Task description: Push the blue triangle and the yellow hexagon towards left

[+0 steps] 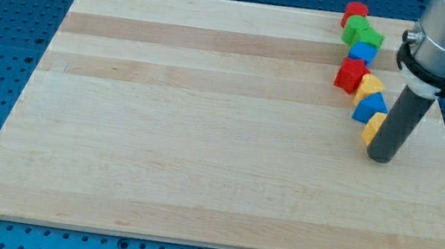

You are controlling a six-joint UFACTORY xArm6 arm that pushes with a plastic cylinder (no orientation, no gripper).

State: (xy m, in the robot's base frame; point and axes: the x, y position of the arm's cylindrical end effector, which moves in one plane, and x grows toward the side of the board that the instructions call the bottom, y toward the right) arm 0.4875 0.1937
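Note:
The blue triangle point(370, 106) lies near the board's right edge, in a chain of blocks. The yellow hexagon point(373, 128) lies just below it, partly hidden by my rod. My tip point(381, 158) rests on the board right beside the yellow hexagon, at its lower right, touching or nearly touching it. The blue triangle is just above and left of the rod.
Above the blue triangle the chain goes on: a yellow block point(370, 83), a red star-like block point(351, 74), a blue block point(362, 52), a green block point(362, 31) and a red block point(355, 14). The wooden board point(205, 122) lies on a blue perforated table.

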